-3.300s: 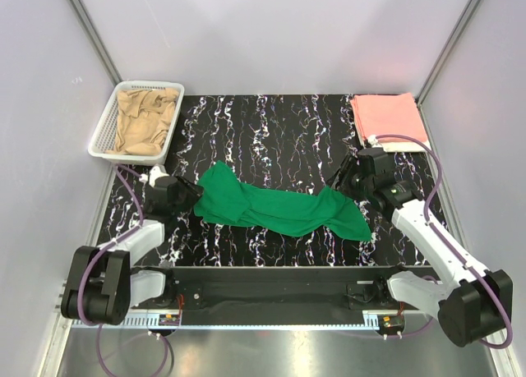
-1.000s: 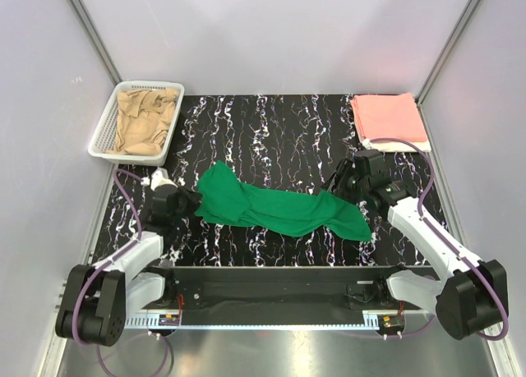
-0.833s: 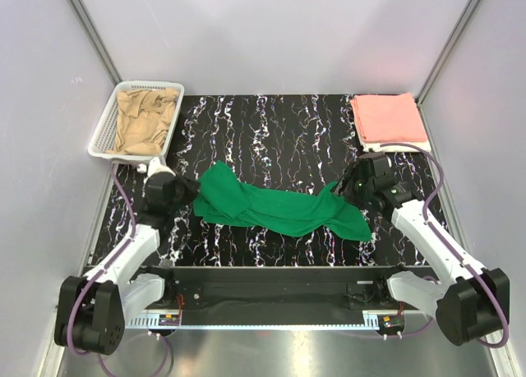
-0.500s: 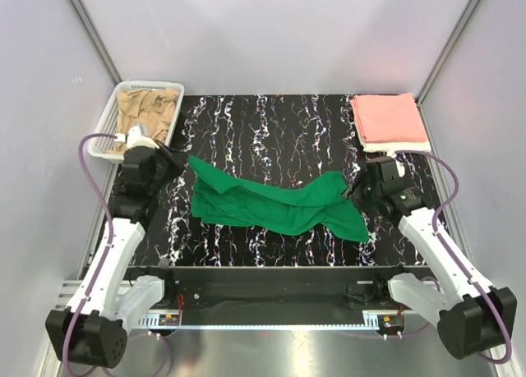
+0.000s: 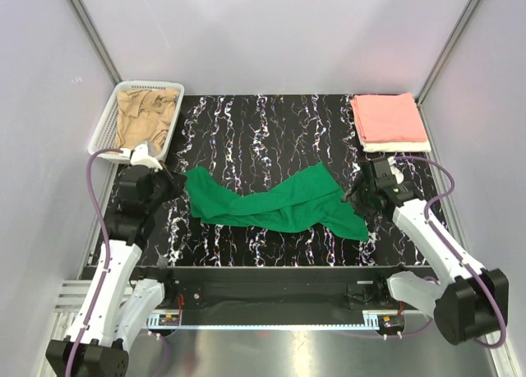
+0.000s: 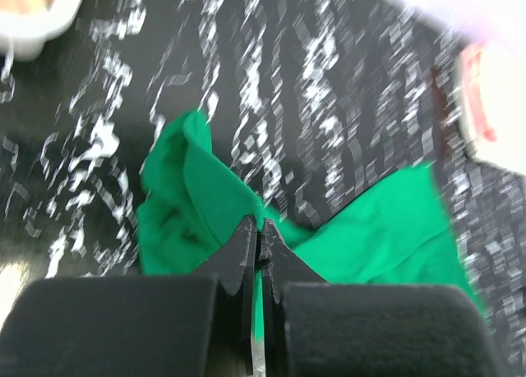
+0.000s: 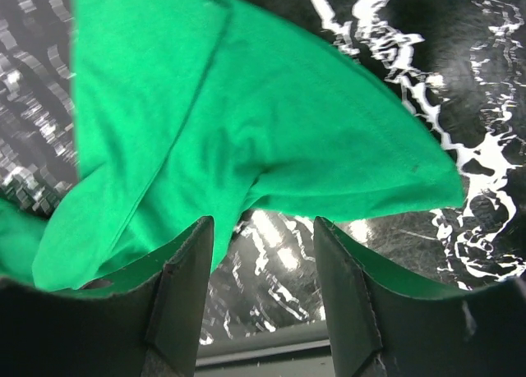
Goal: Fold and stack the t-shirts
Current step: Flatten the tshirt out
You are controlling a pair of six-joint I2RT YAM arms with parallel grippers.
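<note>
A bright green t-shirt (image 5: 271, 203) lies bunched in a long strip across the black marbled table. My left gripper (image 5: 175, 180) is shut on its left edge; in the left wrist view the closed fingertips (image 6: 261, 227) pinch a fold of the green cloth (image 6: 193, 196), which hangs down from them. My right gripper (image 5: 355, 199) hovers open over the shirt's right end, its fingers wide apart above the green cloth (image 7: 246, 122) with nothing between them. A tan t-shirt (image 5: 146, 118) lies crumpled in the basket. A folded salmon pink t-shirt (image 5: 388, 118) rests on a white one (image 5: 396, 147) at the back right.
The white mesh basket (image 5: 100, 137) stands at the back left corner. White walls and metal posts close in the table on three sides. The arm bases and a metal rail run along the near edge.
My left gripper has pulled the shirt's left edge up and toward the back left, stretching the cloth. The right gripper has shifted slightly right over the shirt's right end.
</note>
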